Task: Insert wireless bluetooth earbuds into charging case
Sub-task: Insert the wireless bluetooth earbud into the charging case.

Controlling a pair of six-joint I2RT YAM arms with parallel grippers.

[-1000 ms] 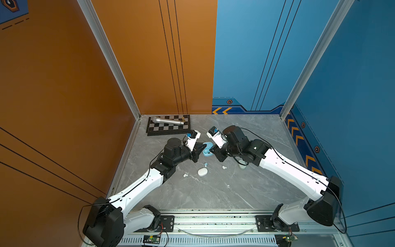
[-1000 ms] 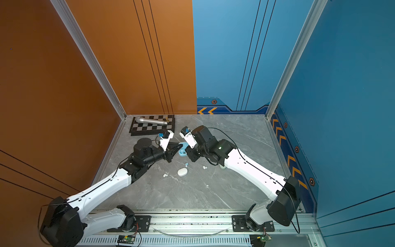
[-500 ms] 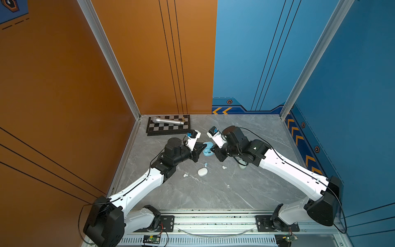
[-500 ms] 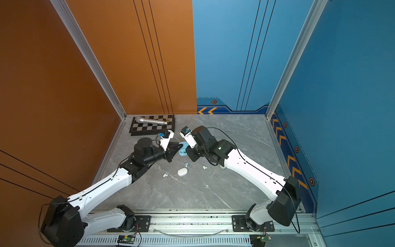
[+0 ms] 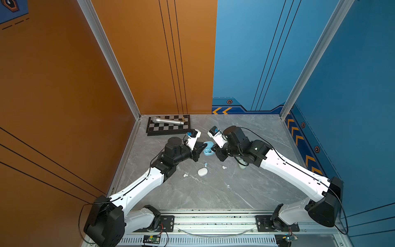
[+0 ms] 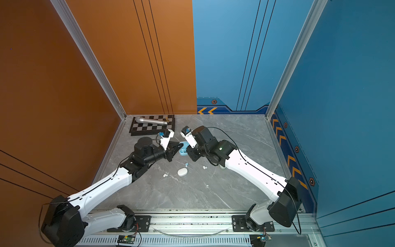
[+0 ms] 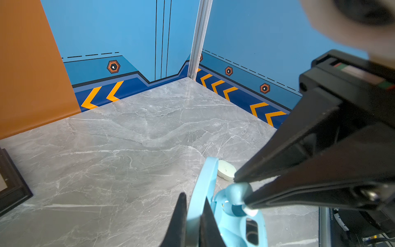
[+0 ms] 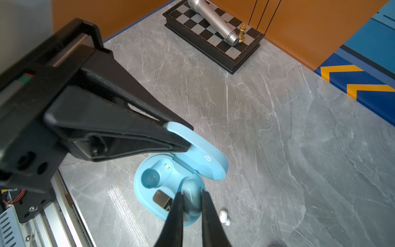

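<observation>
Blue case lid [image 8: 198, 154] tight between left fingers [image 8: 106, 128]; blue earbud [image 8: 191, 196] tight between right fingers [image 8: 174, 220]

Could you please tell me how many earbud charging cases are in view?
3: the open blue case in the middle; the closed white case nearer the front rail; the pale green case partly hidden under the right arm. Others may be hidden.

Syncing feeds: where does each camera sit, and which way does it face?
Top views: high above the base rail, looking down at the table; left arm and right arm whole.
Left wrist: faces the blue corner; left gripper pinches the lid of the blue case.
Right wrist: faces the chessboard; right gripper pinches a pale blue earbud.
Both wrist views share the blue case.
</observation>
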